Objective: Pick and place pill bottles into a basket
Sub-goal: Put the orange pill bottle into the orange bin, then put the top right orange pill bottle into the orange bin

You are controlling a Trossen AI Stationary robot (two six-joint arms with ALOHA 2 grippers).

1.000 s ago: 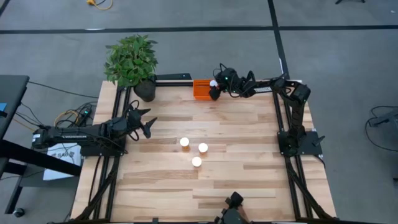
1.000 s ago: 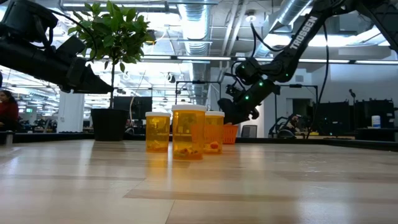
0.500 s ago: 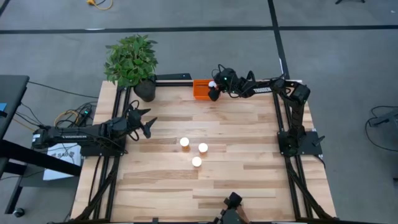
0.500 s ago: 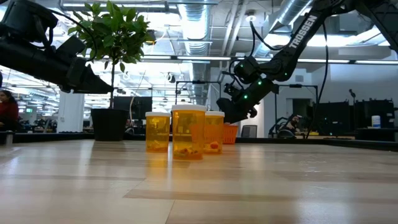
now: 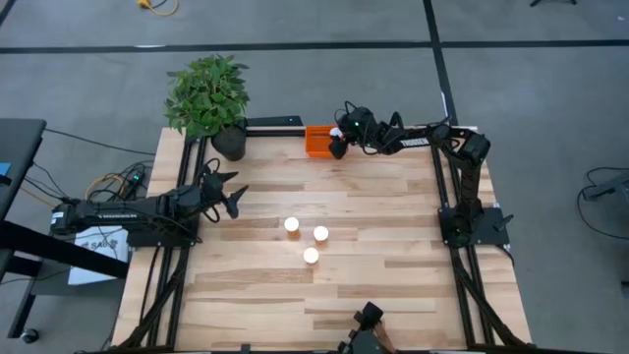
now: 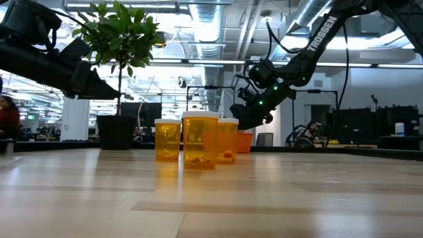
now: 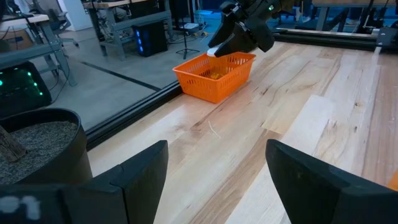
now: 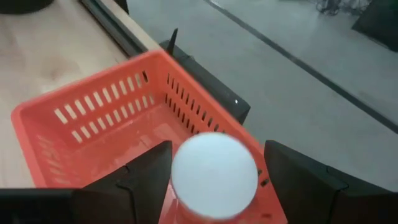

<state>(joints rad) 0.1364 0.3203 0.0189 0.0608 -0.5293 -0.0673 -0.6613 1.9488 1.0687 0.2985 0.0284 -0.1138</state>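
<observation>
The right gripper (image 5: 339,141) has edged slightly further over the orange basket (image 8: 93,134) in the last second, its fingers (image 8: 146,177) clamped on a white-capped pill bottle (image 8: 213,175) above the rim, so release looks close. Three bottles (image 5: 307,240) wait beyond the left gripper (image 5: 231,193), whose fingers stand apart, empty.
</observation>
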